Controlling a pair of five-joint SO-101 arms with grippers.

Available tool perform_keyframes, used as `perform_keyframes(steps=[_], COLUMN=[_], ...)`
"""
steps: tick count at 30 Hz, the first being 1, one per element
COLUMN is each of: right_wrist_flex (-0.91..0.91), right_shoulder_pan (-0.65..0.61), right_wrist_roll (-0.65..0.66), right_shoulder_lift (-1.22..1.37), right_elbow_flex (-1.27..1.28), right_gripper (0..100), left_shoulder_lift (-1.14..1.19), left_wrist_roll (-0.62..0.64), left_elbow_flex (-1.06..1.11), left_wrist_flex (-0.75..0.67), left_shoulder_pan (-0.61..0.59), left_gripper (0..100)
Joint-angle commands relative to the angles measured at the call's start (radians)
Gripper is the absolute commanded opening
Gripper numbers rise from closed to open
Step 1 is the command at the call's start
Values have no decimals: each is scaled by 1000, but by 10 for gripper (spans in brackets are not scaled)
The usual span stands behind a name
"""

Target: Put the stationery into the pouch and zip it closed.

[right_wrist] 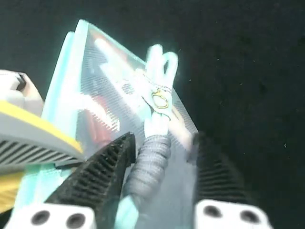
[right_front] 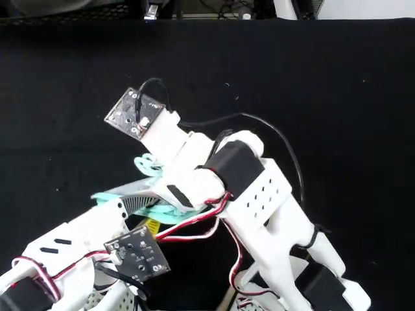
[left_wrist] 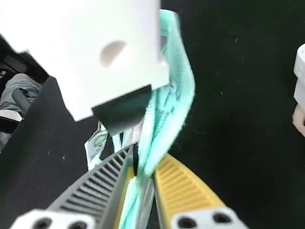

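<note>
Black ribbed fingers [right_wrist: 107,167] of the right end effector [right_wrist: 164,143] stand apart on either side of the grey corded zip pull [right_wrist: 151,164], which lies against one finger and clear of the other. The pull runs up through a small ring to a pale teal loop [right_wrist: 159,64] on the pouch [right_wrist: 95,81], a see-through mesh pouch edged in teal. Reddish shapes [right_wrist: 95,129] show through the mesh, but what they are cannot be told. At the pouch's other end the left end effector [left_wrist: 145,160] is clamped on the teal edge, with its grey finger [left_wrist: 102,183] on one side and its yellow finger [left_wrist: 183,191] on the other. From the high view the pouch [right_front: 139,197] sits between the two wrists, mostly covered by them, over the black table [right_front: 324,84]. The right arm [right_front: 240,172] leans across it from the near right and the left arm [right_front: 78,240] comes in from the near left.
</note>
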Motion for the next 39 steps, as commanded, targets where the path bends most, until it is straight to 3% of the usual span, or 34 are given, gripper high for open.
perform_keyframes(steps=[1,8,17,25,28,33,39], right_wrist_flex=[12,12,12,12,12,12,9], right_shoulder_pan=[0,3,167,181,190,362,431], right_wrist_roll=[18,21,28,28,28,23,29], right_shoulder_lift=[-2,-73,-239,-367,-440,-549,-639], right_elbow_flex=[35,-18,-142,-139,-133,-124,58], right_gripper=[11,12,12,12,12,12,13], left_shoulder_lift=[6,6,6,6,6,6,6], left_wrist_roll=[0,0,2,2,5,75,169], left_elbow_flex=[44,44,44,44,44,50,127], left_wrist_flex=[2,2,0,-31,-77,-187,-316], left_shoulder_pan=[-8,-8,-8,-12,-81,-231,-274], left_gripper=[30,30,30,30,30,30,30])
